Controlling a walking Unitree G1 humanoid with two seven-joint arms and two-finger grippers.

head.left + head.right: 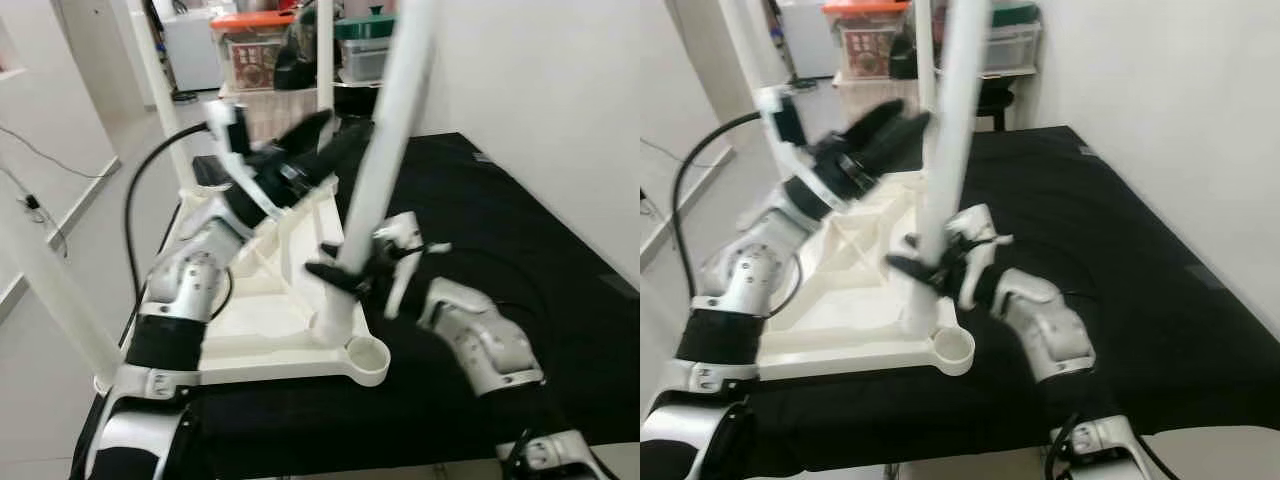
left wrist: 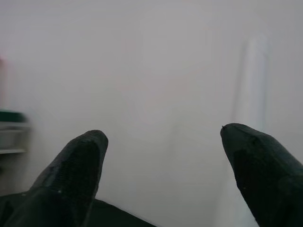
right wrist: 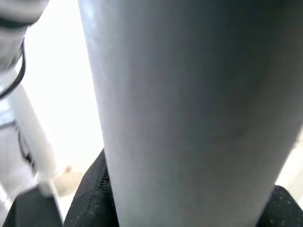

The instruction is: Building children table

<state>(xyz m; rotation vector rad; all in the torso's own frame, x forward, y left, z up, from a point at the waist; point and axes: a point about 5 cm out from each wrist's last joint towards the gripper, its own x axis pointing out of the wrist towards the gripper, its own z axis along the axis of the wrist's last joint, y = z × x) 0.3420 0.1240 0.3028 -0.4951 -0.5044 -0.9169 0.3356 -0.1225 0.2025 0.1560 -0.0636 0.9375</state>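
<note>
The upside-down white tabletop (image 1: 262,330) sits at the left edge of the black mat (image 1: 540,270). The right gripper (image 1: 345,272) is clamped around a white table leg (image 1: 385,150) standing near the tabletop's front corner socket, though blur hides the seating. The left gripper (image 1: 325,150) hovers spread wide beside that leg.

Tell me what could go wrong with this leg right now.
1. The right pincer grips the white leg low, near its foot on the upturned tabletop; the long top could swing or tip.
2. The foot stands beside the empty corner socket, not in it, so it may slide.
3. The left pincer is open near the leg and gives no support.
</note>
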